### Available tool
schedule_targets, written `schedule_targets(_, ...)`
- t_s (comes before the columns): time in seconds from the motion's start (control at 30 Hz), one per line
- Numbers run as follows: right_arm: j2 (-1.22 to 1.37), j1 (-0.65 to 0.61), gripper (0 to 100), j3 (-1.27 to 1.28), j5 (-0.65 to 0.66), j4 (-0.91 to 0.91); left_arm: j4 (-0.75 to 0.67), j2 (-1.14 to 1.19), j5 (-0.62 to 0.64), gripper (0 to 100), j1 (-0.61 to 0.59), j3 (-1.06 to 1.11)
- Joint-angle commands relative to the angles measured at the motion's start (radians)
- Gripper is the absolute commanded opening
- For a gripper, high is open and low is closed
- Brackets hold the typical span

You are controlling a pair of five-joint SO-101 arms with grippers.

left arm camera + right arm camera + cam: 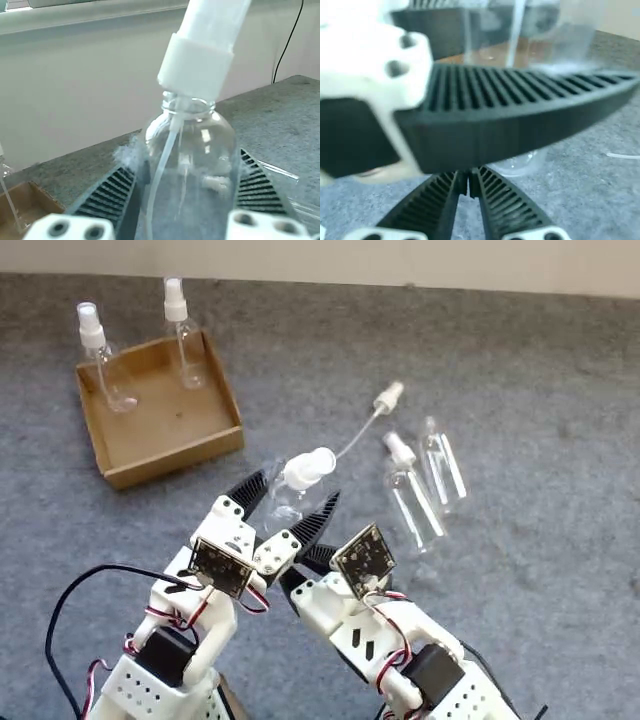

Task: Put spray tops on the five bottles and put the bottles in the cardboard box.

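Observation:
My left gripper [288, 496] is shut on a clear bottle [192, 155], held upright well above the grey carpet. A white spray top [205, 55] sits tilted in the bottle's neck, its tube hanging inside. My right gripper [468, 182] is shut on nothing, just behind and below the left gripper's black finger [520, 115]. The cardboard box [215, 435] lies at the far left with two capped bottles [100, 365] standing in it. To the right lie a loose spray top [388, 397] with its tube, a capped bottle [412, 498] and an uncapped bottle [443, 470].
Grey carpet [530, 390] covers the table, with open room at the far right and between the box and the lying bottles. A pale wall [400, 258] runs along the far edge. Both arms stand close together at the near edge, with cables by their bases.

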Motion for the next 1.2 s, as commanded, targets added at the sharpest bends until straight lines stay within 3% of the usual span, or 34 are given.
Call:
schedule_targets(0.0, -0.008, 0.076, 0.5, 0.114, -0.009, -0.016, 0.003, -0.013, 0.002, 15, 0.015, 0.021)
schedule_targets(0.67, -0.008, 0.125, 0.5, 0.114, -0.005, -0.015, -0.003, -0.015, -0.008, 15, -0.005, 0.019)
schedule_targets(0.97, -0.008, 0.12, 0.5, 0.116, -0.009, 0.053, -0.005, -0.015, -0.008, 15, -0.272, 0.016)
schedule_targets(1.17, -0.008, 0.12, 0.5, 0.116, -0.009, 0.054, -0.117, -0.015, -0.009, 15, -0.456, 0.018)
